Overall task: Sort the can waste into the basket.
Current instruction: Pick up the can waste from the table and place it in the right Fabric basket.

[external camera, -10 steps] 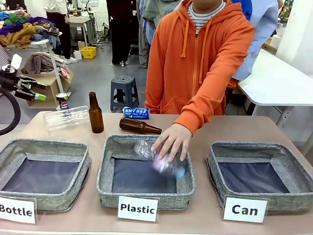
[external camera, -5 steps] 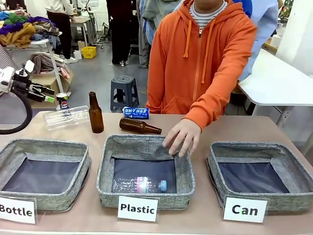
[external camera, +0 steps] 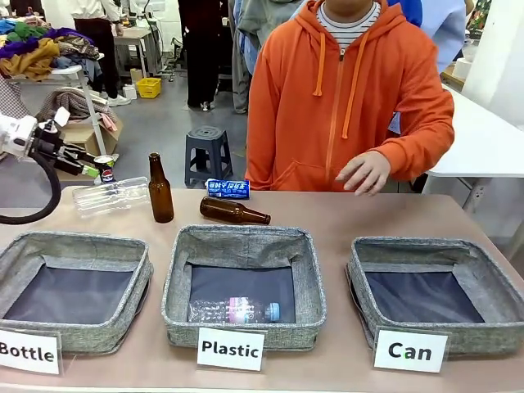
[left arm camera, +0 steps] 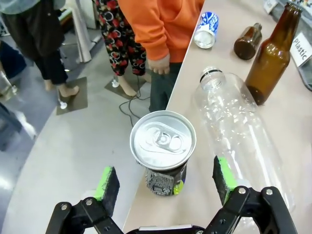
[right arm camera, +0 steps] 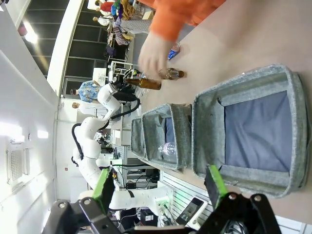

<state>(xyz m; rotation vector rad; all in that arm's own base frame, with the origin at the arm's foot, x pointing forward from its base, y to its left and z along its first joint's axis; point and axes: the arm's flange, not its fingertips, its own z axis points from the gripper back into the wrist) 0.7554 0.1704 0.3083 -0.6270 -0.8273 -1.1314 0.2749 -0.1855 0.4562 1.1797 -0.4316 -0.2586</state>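
Note:
At the table's far left edge stands a small dark multicoloured can with a silver round top (external camera: 104, 168) (left arm camera: 163, 141). My left gripper (external camera: 88, 165) (left arm camera: 165, 181) is open, a green pad on each side of this can, not touching it. A blue can with white print (external camera: 228, 189) (left arm camera: 207, 30) lies at the far edge in front of the person. The "Can" basket (external camera: 359, 270) (right arm camera: 204, 112) sits front right, holding nothing. My right gripper (right arm camera: 159, 187) hangs open off to the right of that basket.
The "Plastic" basket (external camera: 180, 278) holds a clear bottle (external camera: 237, 310); the "Bottle" basket (external camera: 12, 254) is at the left. A clear plastic bottle (external camera: 110, 196), an upright brown bottle (external camera: 160, 190) and a lying one (external camera: 235, 212) are close to the cans. The person's hand (external camera: 364, 172) hovers at the far edge.
The person dropped a plastic bottle into the "Plastic" basket and drew the hand back to the far edge. My left gripper moved down and right to the silver-topped can.

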